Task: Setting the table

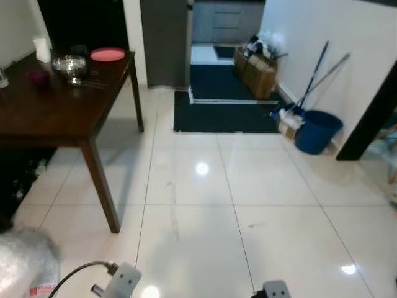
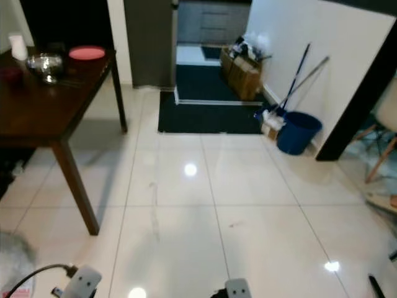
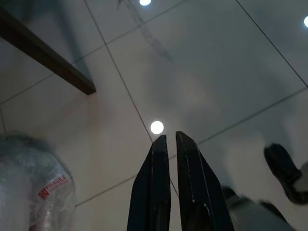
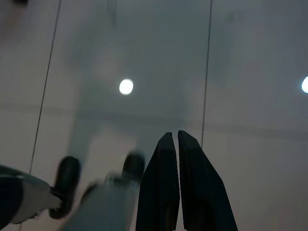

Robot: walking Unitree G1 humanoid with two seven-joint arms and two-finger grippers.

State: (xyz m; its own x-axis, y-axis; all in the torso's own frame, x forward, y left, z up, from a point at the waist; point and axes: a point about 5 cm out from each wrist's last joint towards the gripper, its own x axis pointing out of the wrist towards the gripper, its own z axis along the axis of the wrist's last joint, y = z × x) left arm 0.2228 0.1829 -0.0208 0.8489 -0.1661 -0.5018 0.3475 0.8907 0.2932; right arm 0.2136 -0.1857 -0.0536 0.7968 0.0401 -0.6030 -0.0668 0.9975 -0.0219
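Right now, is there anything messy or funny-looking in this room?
Mostly tidy. The pink plate and glass bowl sit upright on the dark table. Odd bits: a bubble-wrapped bundle with a red label lies on the floor by the table leg, and faint scuff streaks mark the tiles. Nothing looks spilled.

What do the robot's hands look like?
Each end effector has two long, flat black fingers tapering to points: the left end effector and the right end effector. From the head, the arms' ends look silver-grey, and a black cable loops to the left one.
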